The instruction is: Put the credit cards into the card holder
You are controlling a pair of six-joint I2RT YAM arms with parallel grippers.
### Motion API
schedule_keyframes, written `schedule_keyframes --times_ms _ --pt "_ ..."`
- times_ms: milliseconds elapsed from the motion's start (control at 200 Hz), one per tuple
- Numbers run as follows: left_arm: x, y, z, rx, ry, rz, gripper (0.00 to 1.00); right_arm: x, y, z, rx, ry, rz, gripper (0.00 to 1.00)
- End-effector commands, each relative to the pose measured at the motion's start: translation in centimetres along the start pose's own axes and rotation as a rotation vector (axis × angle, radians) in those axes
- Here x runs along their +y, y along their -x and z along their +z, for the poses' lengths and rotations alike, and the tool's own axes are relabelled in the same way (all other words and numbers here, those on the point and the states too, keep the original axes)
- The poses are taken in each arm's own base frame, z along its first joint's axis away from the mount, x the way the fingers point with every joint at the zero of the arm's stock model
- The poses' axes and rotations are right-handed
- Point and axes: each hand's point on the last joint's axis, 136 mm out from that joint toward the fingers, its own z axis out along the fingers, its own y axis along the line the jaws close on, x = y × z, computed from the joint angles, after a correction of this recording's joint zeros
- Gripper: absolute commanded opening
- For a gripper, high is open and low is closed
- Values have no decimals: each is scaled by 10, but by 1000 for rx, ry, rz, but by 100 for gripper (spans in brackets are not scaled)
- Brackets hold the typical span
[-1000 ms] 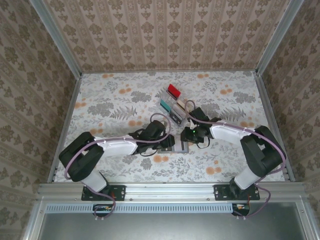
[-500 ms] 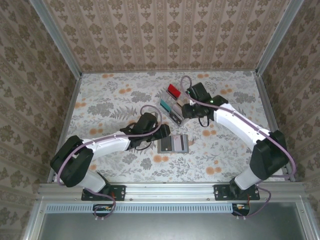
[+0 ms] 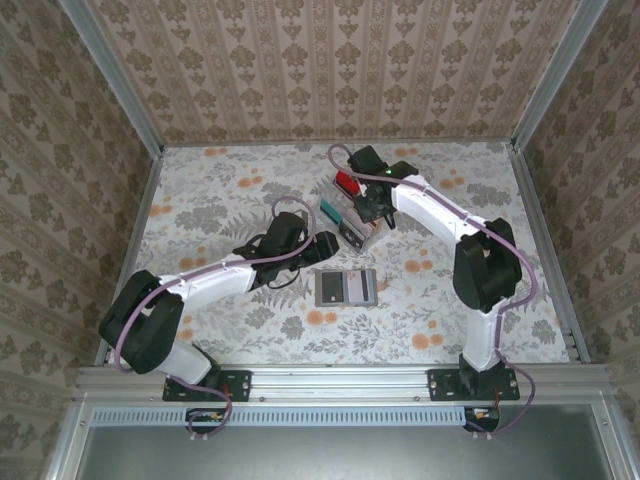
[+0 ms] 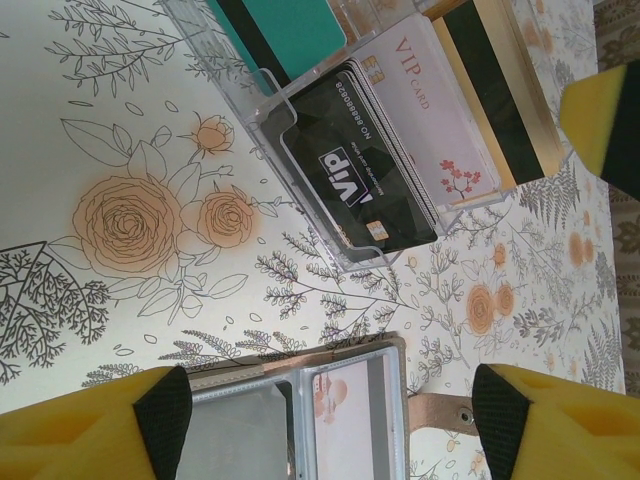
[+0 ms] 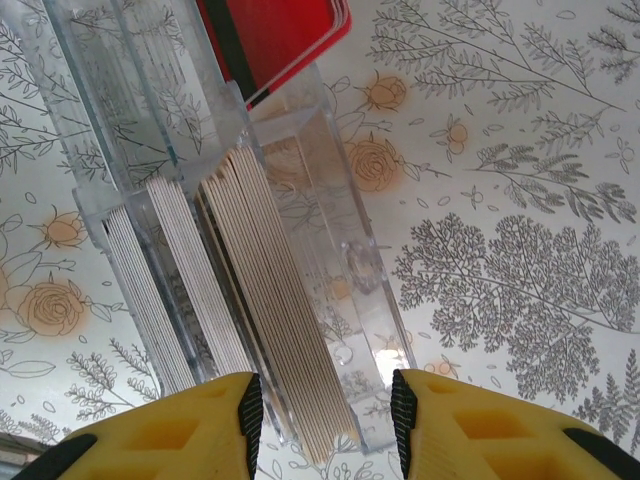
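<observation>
The grey card holder [image 3: 346, 287] lies open and flat on the flowered table, and a pale card [image 4: 350, 420] sits in its right pocket. My left gripper [image 3: 322, 245] hovers just behind it; its jaws [image 4: 330, 415] are open wide with nothing between them. The credit cards stand in a clear slotted rack [image 3: 352, 228]: red [image 3: 347, 181], teal [image 3: 328, 209], a black VIP card [image 4: 350, 165], a white one [image 4: 425, 110]. My right gripper [image 3: 372, 212] hangs over the rack, open [image 5: 322, 410], its fingers on either side of a stack of card edges [image 5: 270, 300].
The clear rack's walls [image 5: 330, 240] rise beside the card stacks. A red card [image 5: 270, 40] stands at the rack's far end. The holder's strap with a snap [image 4: 440, 410] sticks out on its right side. Metal rails and papered walls bound the table [image 3: 200, 200].
Both grippers have left the card holder. The left one opened and rose toward the far side of the table. The right arm swung away to the rack at the back.
</observation>
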Motion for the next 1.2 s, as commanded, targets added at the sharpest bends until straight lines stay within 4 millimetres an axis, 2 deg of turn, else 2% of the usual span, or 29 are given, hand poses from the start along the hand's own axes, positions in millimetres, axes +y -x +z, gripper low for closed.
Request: schedule_keyframes --times_ms 0,240,395,555,885,1195 --pt "-7 10 -7 -24 -18 -13 78 -1 -4 2 49 -34 -62 42" --pt "-3 10 -9 -28 -14 -22 79 8 -1 8 54 -33 -95 43" --pt "-3 11 -10 -29 -20 -28 79 -6 -1 17 80 -147 -102 44" --pt "-2 11 -12 -33 -21 -28 79 -11 0 23 79 -211 -132 44" --pt "-3 11 -12 -33 -25 -34 79 -21 15 5 -1 -283 -136 42" --pt "-3 9 -9 -22 -30 -41 79 -22 15 6 -5 -280 -143 32"
